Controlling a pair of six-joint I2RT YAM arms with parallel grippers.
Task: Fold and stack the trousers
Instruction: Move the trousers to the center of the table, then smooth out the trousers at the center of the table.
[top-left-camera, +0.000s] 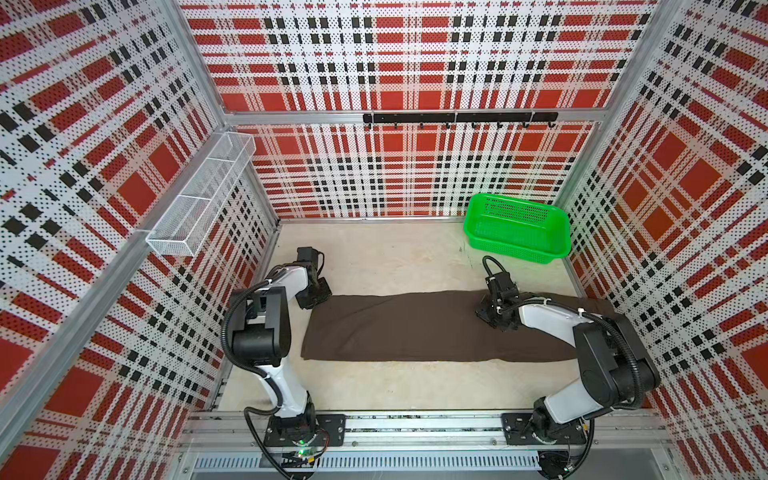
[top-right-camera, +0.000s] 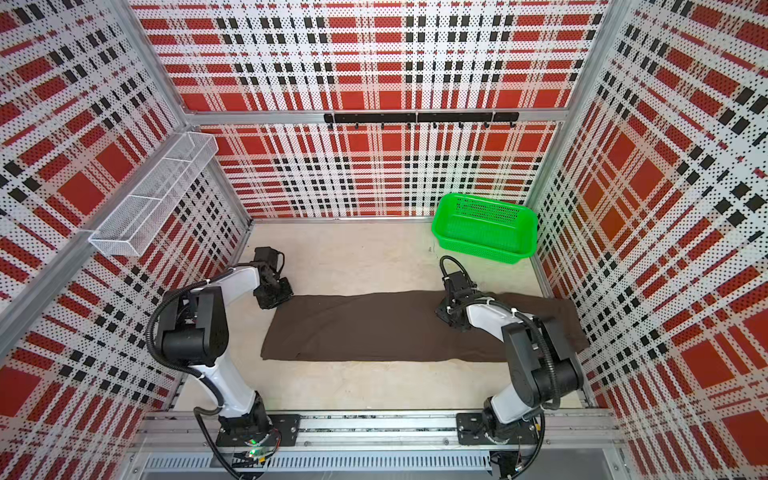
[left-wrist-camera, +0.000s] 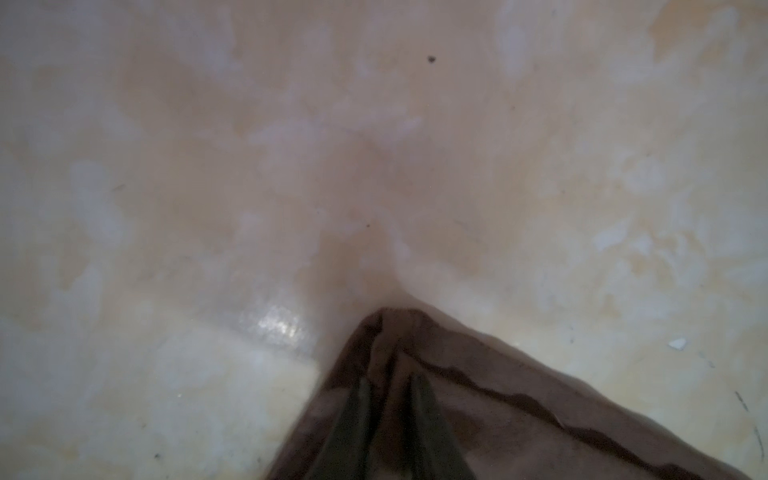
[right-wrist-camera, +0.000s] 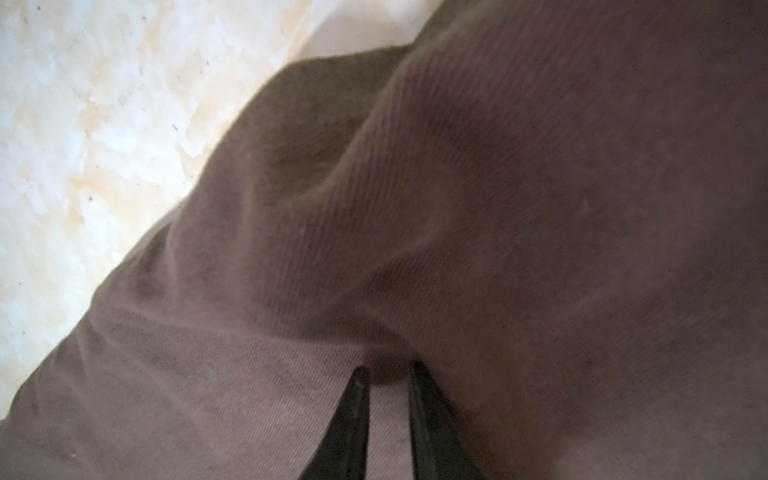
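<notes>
Pinches far left corner of trousers, spread flat across floor, with left gripper, elbow high, wrist pitched down. Clamps fold near far edge with right gripper, forearm low above them.

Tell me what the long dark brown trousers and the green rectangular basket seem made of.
The dark brown trousers: matte woven cloth, perhaps cotton twill; fine diagonal ribs and soft folds show. The green rectangular basket: smooth moulded plastic, judging by its perforated walls and uniform bright colour.
</notes>
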